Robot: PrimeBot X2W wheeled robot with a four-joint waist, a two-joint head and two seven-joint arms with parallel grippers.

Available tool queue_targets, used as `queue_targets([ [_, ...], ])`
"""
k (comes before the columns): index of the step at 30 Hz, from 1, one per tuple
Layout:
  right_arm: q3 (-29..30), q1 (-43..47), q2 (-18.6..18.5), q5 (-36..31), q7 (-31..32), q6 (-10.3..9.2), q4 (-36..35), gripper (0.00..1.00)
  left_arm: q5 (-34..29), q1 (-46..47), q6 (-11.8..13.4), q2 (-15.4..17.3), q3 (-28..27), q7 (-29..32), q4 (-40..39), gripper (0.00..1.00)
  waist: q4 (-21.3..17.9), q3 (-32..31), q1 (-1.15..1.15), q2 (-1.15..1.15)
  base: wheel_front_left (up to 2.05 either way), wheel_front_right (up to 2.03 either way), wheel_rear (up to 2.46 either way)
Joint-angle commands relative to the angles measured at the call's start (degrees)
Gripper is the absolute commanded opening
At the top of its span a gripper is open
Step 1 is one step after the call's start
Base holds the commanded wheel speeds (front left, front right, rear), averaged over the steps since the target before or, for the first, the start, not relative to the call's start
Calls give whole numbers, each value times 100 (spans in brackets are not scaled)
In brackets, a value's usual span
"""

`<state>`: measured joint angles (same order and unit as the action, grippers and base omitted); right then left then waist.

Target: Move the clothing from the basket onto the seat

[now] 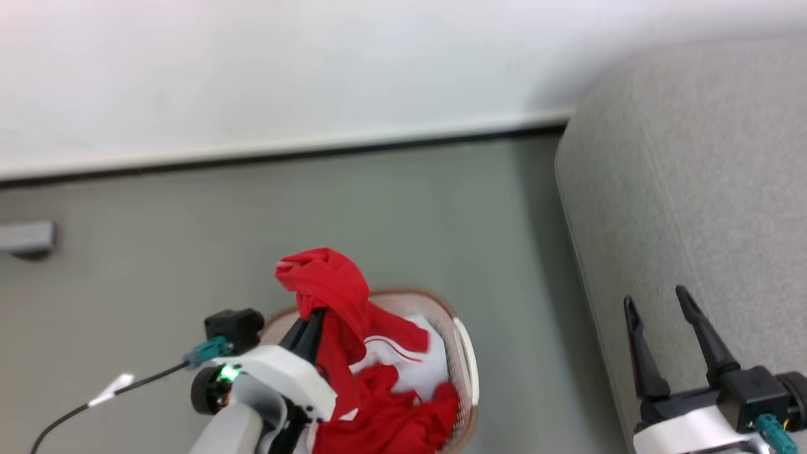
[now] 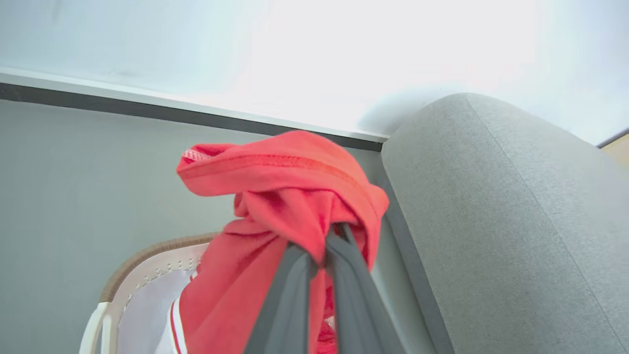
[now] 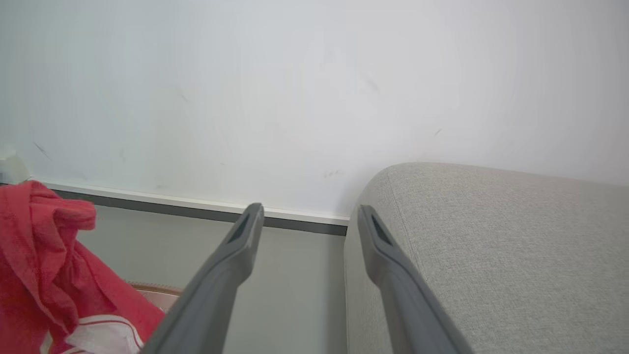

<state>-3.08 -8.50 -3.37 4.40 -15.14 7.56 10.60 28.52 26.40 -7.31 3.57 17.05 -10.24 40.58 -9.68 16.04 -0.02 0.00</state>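
1. Two dark fingers [image 2: 290, 300] of the left claw [image 2: 322, 243] are pressed together on a bunched fold of the clothing [image 2: 290, 196]. The red fabric is draped over and around the tips, so the load is carried by the pinch.
2. The clamped fold is held above the basket [image 1: 465, 353], which stands directly below the left claw. This raised hold is judged to serve to draw the trailing fabric clear of the rim.
3. The lower part of the clothing hangs from the claw into the basket, where it lies against a white sheet [image 1: 419, 372]. The lift is therefore judged incomplete.
4. The seat [image 1: 693, 189] lies to the right of the left claw, apart from the basket, with a strip of floor [image 1: 536, 315] between them.
5. The right claw [image 1: 656, 298] is held empty with its fingers apart, at the near edge of the seat. It is judged to be parked clear of the transfer path.
6. Caution: the white sheet may be dragged along if it is caught in the hanging fabric.
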Motion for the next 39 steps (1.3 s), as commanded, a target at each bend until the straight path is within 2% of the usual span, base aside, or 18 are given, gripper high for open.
queue_targets([
  [1,1,113,-20,-57,-2,-14,5,100,45,-231,52,99,-36,70,-347,0,106,-379,2,0,0,0,0],
  [12,-74,529,-147,-61,-2,-14,21,100,-83,-1612,799,544,-137,606,-3091,0,105,-1152,2,0,0,0,0],
  [20,-99,805,-178,-72,-2,-14,5,100,-165,-2301,1163,821,-265,891,-4197,0,88,-1613,2,0,0,0,0],
  [32,-248,861,-173,-67,-2,-14,-68,100,-316,-2477,1235,1080,-249,893,-4720,0,123,-1713,2,0,0,0,0],
  [39,-718,611,-235,21,-2,-14,-232,100,-394,-2320,1198,1079,-74,976,-4833,0,113,-1664,2,0,0,0,0],
])
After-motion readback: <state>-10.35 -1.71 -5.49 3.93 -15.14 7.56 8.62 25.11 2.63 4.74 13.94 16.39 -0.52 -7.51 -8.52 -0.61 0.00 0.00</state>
